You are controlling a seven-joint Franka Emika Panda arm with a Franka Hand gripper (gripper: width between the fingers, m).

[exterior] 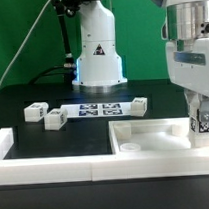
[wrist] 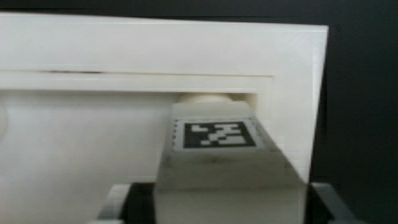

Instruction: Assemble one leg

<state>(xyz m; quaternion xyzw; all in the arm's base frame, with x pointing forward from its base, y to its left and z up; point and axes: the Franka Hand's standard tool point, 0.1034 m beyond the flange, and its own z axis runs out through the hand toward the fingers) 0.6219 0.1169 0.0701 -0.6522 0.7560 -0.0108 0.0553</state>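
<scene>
Fingers pinching tagged leg, long axis upright, tip over tabletop corner

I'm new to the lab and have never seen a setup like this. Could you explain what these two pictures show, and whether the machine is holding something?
The exterior view looks from outside at a white robot arm on a black table. Its two-finger gripper hangs at that view's right and holds a short chunky white plastic leg with a black-and-white tag sticker over a wide flat white square tabletop panel. Three more such legs lie on the table by the thin flat white marker board.

The wrist view comes from a camera on the arm's wrist, looking along the gripper: the held leg points at the panel, its tip close to the panel.
</scene>
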